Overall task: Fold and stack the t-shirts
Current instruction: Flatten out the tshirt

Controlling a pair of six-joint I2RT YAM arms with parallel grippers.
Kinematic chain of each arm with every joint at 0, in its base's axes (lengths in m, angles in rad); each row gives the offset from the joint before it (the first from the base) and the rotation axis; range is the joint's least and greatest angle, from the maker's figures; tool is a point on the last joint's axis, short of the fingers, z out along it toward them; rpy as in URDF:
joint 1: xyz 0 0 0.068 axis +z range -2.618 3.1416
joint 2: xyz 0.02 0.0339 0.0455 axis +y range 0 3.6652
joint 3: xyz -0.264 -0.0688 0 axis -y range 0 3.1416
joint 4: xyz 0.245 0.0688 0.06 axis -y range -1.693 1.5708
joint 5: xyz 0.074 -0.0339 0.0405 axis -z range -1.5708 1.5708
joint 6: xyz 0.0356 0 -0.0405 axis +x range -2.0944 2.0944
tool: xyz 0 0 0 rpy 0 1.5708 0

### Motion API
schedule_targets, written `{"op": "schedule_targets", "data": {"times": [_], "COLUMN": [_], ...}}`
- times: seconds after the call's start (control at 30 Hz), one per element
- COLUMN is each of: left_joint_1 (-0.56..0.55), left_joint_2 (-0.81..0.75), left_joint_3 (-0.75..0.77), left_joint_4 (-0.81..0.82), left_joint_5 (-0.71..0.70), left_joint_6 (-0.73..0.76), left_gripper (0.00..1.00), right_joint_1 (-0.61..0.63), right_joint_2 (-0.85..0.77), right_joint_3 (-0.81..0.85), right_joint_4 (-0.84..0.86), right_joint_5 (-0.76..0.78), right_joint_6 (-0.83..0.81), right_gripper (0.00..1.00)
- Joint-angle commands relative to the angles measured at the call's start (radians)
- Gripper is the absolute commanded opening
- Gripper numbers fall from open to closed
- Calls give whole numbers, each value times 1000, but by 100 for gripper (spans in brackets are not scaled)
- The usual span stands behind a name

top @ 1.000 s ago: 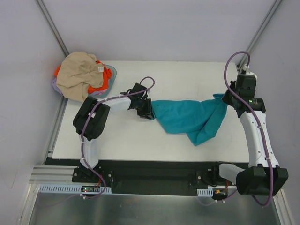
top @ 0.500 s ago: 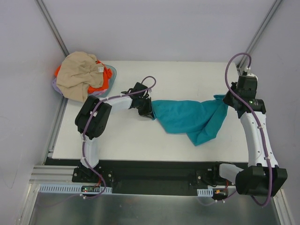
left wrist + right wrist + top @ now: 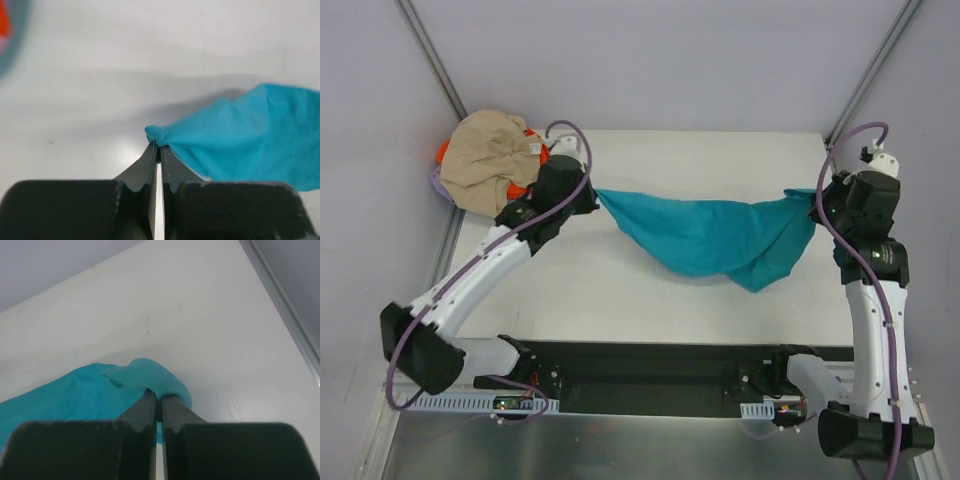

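Top external: left gripper (image 3: 594, 194) and right gripper (image 3: 811, 201) each clamp an end of the teal t-shirt (image 3: 708, 235); best to pull evenly, then lay it flat.

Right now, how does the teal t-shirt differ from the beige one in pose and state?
The teal t-shirt is strung out across the table, sagging in the middle; the beige t-shirt sits crumpled in a heap at the far left corner. The teal one is pinched at each end, by the left gripper and the right gripper; the beige one is touched by neither. Both are unfolded soft cloth.
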Motion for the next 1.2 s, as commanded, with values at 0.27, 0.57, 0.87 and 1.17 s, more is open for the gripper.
{"op": "schedule_targets", "data": {"times": [0.27, 0.57, 0.87, 1.17], "left_joint_1": [-2, -2, -2, 146], "left_joint_2": [-549, -748, -643, -281], "left_joint_3": [238, 401, 242, -180], "left_joint_4": [-52, -52, -52, -95], "left_joint_5": [-387, -243, -350, -109], "left_joint_6": [242, 308, 244, -89], "left_gripper": [0, 0, 0, 58], "right_joint_1": [-10, -8, -8, -8], "right_joint_2": [-271, -339, -247, 334], "right_joint_3": [269, 468, 395, 163], "right_joint_4": [21, -5, -34, 126], "right_joint_5": [29, -189, -108, -40], "right_joint_6": [-30, -30, -30, -118], "right_gripper": [1, 4, 7, 23]}}
